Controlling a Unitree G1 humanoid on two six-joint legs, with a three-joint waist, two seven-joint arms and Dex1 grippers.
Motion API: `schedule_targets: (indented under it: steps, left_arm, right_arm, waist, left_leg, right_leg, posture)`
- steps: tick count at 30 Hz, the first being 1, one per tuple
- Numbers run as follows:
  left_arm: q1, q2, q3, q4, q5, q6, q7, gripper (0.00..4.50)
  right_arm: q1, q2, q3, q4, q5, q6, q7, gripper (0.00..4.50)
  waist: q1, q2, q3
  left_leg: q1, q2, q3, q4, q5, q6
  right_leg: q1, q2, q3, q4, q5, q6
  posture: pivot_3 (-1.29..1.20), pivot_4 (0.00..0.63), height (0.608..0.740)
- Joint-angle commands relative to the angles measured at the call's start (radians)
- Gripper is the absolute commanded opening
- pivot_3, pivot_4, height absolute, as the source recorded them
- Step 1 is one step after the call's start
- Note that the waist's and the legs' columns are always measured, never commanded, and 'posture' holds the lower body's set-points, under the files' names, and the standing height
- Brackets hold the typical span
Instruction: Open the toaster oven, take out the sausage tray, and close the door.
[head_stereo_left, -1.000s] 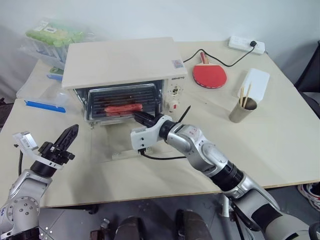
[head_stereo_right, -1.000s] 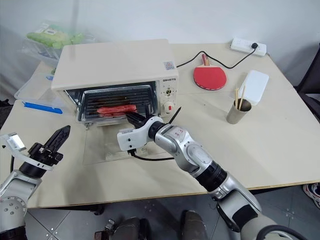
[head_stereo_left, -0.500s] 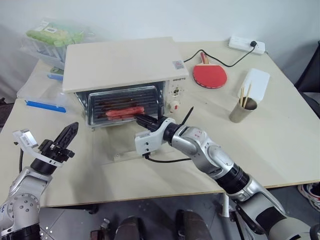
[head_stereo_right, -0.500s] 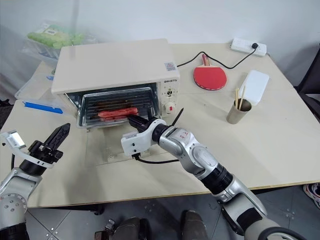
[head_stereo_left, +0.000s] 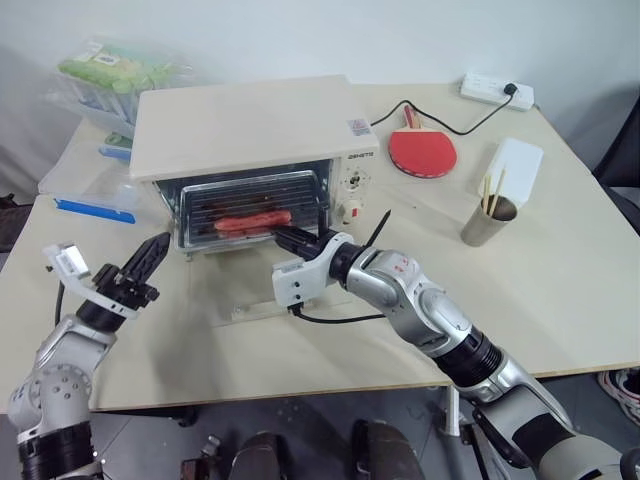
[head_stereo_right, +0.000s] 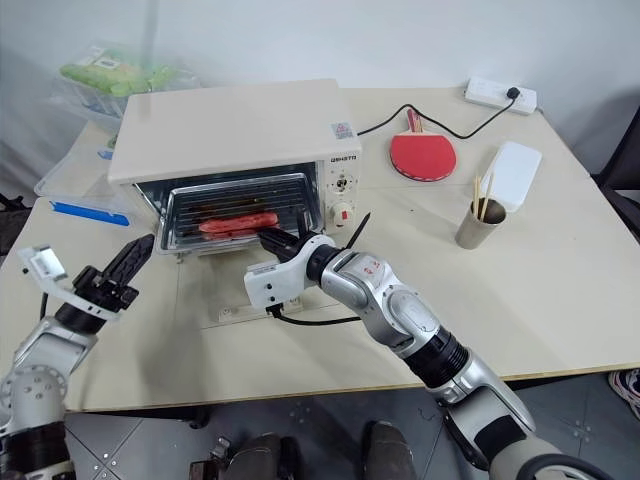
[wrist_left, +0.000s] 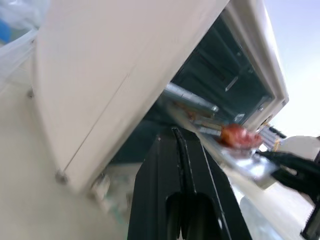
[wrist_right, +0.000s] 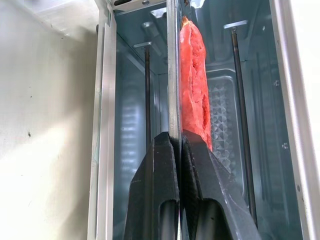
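Note:
The cream-white toaster oven stands at the back left of the table. Its glass door lies open, flat on the tabletop in front of it. Inside, the silver sausage tray carries two red sausages. My right gripper reaches into the oven mouth and is shut on the tray's front edge, seen edge-on between its fingertips in the right wrist view. My left gripper hovers shut and empty beside the oven's left lower corner, pointing at it.
A red table tennis paddle and a power strip lie at the back right. A cup with chopsticks and a white box stand to the right. A plastic bin with green packs sits behind the oven's left.
My left gripper has risen and moved closer to the oven's left side. The right gripper keeps its hold on the tray edge in place.

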Motion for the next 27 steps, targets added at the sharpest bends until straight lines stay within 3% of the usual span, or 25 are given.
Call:
schedule_targets:
  steps: [1, 11, 15, 27]
  left_arm:
    - [-0.039, 0.027, 0.017, 0.030, 0.018, -0.028, -0.025, 0.00]
    - [-0.129, 0.032, 0.004, 0.128, 0.082, -0.081, -0.087, 0.00]
    - [-0.078, 0.058, 0.008, 0.058, 0.061, -0.024, -0.098, 0.78]
    - [-0.057, 0.093, 0.002, -0.011, 0.071, 0.009, -0.112, 4.20]
  right_arm:
    - [-0.024, 0.007, -0.047, -0.051, 0.010, -0.027, -0.026, 0.04]
    - [-0.016, -0.004, -0.053, -0.055, 0.008, -0.043, -0.023, 0.04]
    - [-0.021, -0.005, -0.055, -0.042, 0.005, -0.045, -0.031, 0.00]
    - [-0.035, 0.000, -0.053, -0.008, 0.006, -0.077, -0.044, 0.00]
  waist:
    - [-0.001, 0.000, 0.000]
    - [0.003, 0.000, 0.000]
    - [0.002, 0.000, 0.000]
    - [0.003, 0.000, 0.000]
  left_leg:
    - [0.000, 0.000, 0.000, 0.000, 0.000, 0.000]
    - [0.000, 0.000, 0.004, 0.001, 0.000, -0.001]
    - [0.000, 0.000, 0.004, 0.001, 0.000, -0.001]
    - [0.000, 0.000, 0.004, 0.001, 0.000, -0.001]
  right_leg:
    - [0.000, 0.000, 0.000, 0.000, 0.000, 0.000]
    - [0.000, 0.001, 0.000, 0.000, 0.000, 0.000]
    - [0.000, 0.001, 0.000, 0.000, 0.000, 0.000]
    - [0.000, 0.001, 0.000, 0.001, 0.000, 0.000]
  posture:
    - [0.00, 0.150, 0.740]
    - [0.00, 0.150, 0.740]
    - [0.00, 0.150, 0.740]
    - [0.00, 0.150, 0.740]
